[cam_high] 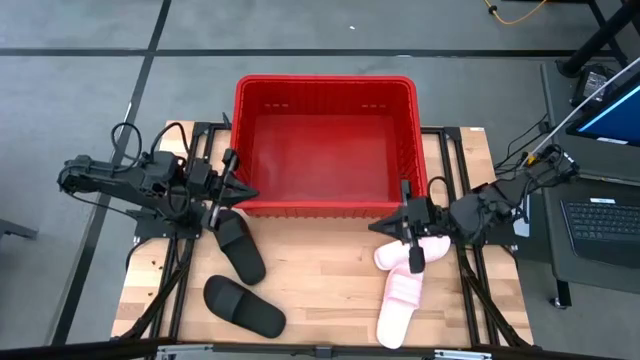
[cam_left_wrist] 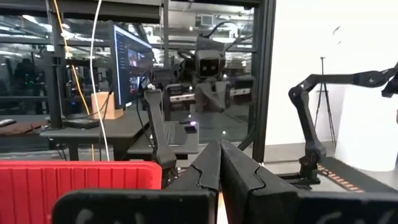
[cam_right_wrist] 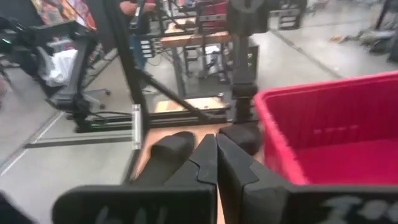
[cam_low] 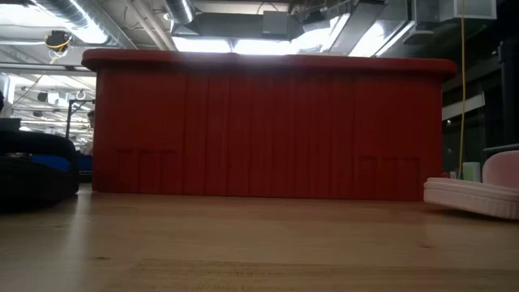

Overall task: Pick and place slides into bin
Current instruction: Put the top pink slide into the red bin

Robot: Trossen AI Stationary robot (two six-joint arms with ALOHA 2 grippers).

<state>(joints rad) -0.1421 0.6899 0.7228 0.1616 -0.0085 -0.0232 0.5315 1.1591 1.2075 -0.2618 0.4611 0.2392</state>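
A: Slides: you've got four on the worktop (cam_high: 320, 280), none in the bin (cam_high: 325, 205). Two black slides, one (cam_high: 240, 248) just below the left hand (cam_high: 238, 190), the other (cam_high: 245, 307) nearer the front edge. Two pink slides, one (cam_high: 402, 303) lying lengthwise, the other (cam_high: 400, 255) partly hidden under the right hand (cam_high: 385, 228).

B: Hands?

A: Both pinched shut, holding nothing. You can see the fingers (cam_left_wrist: 221, 171) pressed together in the left wrist view, same for the right fingers (cam_right_wrist: 214, 162). Left hand sits at the bin's front-left corner, right hand at its front-right corner.

B: Anything you can't read?

A: Low view is mostly the bin's red wall. Black slides are cut off at its left edge, a pink slide (cam_low: 474, 195) at its right. Bin interior shows only from above, bare red floor.

B: Surroundings?

A: Worktop is light wood planks on a dark frame. Grey floor around it, a laptop (cam_high: 605, 220) and a monitor (cam_high: 615, 110) to the right. Left wrist view shows the same monitor (cam_left_wrist: 127, 65) and more arms beyond.
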